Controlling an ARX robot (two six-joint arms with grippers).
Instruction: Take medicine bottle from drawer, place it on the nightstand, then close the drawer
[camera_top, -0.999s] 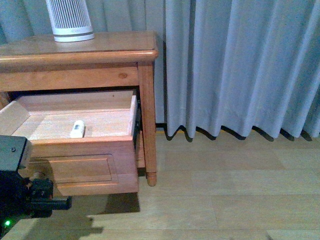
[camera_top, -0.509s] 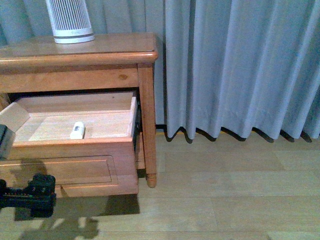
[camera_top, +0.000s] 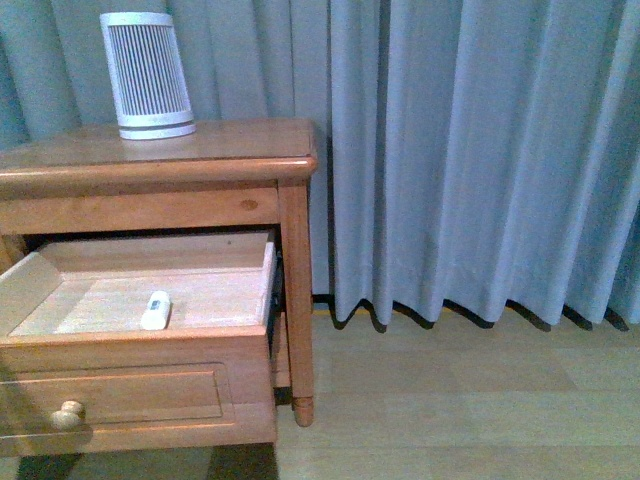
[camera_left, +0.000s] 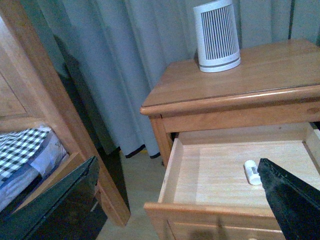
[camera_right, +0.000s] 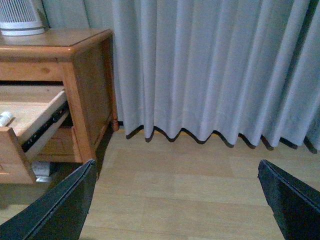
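The nightstand stands at the left with its upper drawer pulled out. The small white medicine bottle lies on its side on the drawer's pale floor. In the left wrist view the bottle lies just beside one finger of my open, empty left gripper, which hovers above the drawer's front. My right gripper is open and empty over the bare floor, right of the nightstand. Neither gripper shows in the front view.
A tall white ribbed device stands on the nightstand top at the back left. A grey curtain hangs behind and to the right. A wooden bed frame with checked bedding stands left of the nightstand. Wood floor lies to the right.
The front view has shifted so the nightstand sits lower in the picture and the ribbed device and drawer knob show. The left arm has left that view. The bottle lies as before.
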